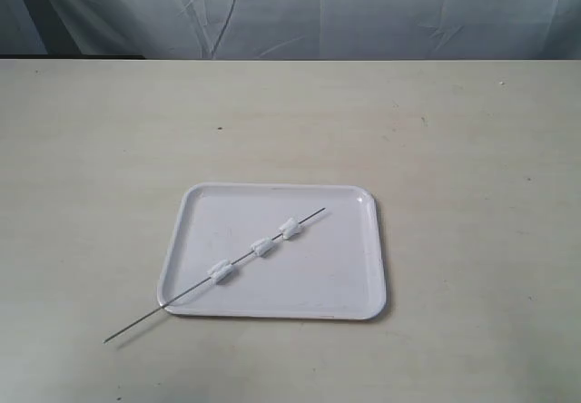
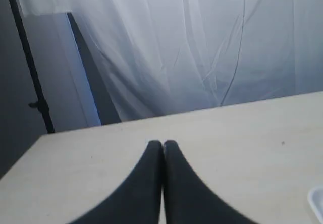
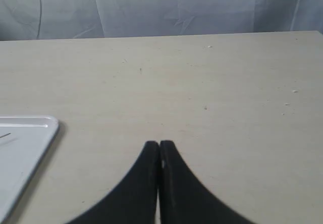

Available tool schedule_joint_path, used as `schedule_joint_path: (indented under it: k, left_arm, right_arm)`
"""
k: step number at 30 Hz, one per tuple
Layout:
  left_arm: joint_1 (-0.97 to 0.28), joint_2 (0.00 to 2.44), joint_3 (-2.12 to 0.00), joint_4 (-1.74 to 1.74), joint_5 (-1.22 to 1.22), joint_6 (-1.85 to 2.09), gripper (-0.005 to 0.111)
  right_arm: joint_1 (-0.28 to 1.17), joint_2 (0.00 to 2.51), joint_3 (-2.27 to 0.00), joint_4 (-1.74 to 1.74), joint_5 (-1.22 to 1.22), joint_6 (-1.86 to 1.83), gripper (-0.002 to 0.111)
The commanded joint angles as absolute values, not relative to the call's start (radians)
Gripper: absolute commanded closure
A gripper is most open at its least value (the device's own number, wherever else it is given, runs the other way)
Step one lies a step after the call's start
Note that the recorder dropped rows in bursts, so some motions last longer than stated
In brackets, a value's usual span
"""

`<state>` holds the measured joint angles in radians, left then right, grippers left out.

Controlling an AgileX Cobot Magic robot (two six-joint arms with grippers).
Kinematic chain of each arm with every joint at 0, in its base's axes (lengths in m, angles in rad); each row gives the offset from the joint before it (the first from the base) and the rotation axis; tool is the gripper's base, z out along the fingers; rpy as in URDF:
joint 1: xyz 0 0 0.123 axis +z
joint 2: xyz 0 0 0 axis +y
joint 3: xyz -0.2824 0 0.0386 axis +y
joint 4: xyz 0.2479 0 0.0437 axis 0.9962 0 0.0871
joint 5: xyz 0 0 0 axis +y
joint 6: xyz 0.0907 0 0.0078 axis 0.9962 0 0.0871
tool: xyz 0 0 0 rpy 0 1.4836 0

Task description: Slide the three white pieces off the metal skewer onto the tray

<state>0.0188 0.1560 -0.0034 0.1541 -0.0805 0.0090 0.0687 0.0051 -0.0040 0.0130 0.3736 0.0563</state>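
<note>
The white tray (image 1: 336, 276) lies flat on the beige table in the exterior view. Across it runs the thin metal skewer (image 1: 136, 325), slanting from beyond the tray's near left corner up toward its far right. Three white pieces are threaded on it: one low left (image 1: 221, 272), one in the middle (image 1: 263, 248), one upper right (image 1: 291, 229). Neither arm shows in the exterior view. My left gripper (image 2: 162, 144) is shut with nothing between its fingers, above bare table. My right gripper (image 3: 159, 144) is likewise shut and holds nothing, with a tray corner (image 3: 30, 133) off to one side.
A pale wrinkled curtain (image 1: 300, 8) hangs behind the table's far edge. A dark pole (image 2: 30, 67) stands beyond the table corner in the left wrist view. A sliver of the tray's rim (image 2: 317, 204) peeks in at that view's border.
</note>
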Motion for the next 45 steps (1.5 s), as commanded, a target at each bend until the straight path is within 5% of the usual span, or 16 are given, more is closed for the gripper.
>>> schedule_joint_path:
  k: [1, 13, 22, 28, 38, 45]
  left_arm:
    - [0.02, 0.151, 0.0, 0.155, -0.219, 0.0, 0.107]
    - [0.02, 0.151, 0.0, 0.155, 0.16, 0.0, 0.107]
    - [0.018, 0.153, 0.0, -0.065, -0.312, -0.177, 0.107]
    - [0.018, 0.244, -0.12, 0.282, -0.301, -0.323, 0.107]
    - [0.018, 0.539, -0.459, 0.439, 0.195, -0.341, 0.107]
    - [0.018, 0.709, -0.536, 0.103, 0.367, -0.032, 0.107]
  right_arm:
    - [0.072, 0.0, 0.0, 0.013, 0.363, 0.056, 0.109]
    - [0.072, 0.0, 0.0, 0.009, 0.363, 0.056, 0.109]
    - [0.072, 0.0, 0.0, 0.009, 0.363, 0.056, 0.109]
    - [0.072, 0.0, 0.0, 0.012, 0.361, 0.056, 0.109]
    - [0.072, 0.0, 0.0, 0.012, 0.361, 0.056, 0.109]
    - [0.072, 0.0, 0.0, 0.011, 0.363, 0.056, 0.109]
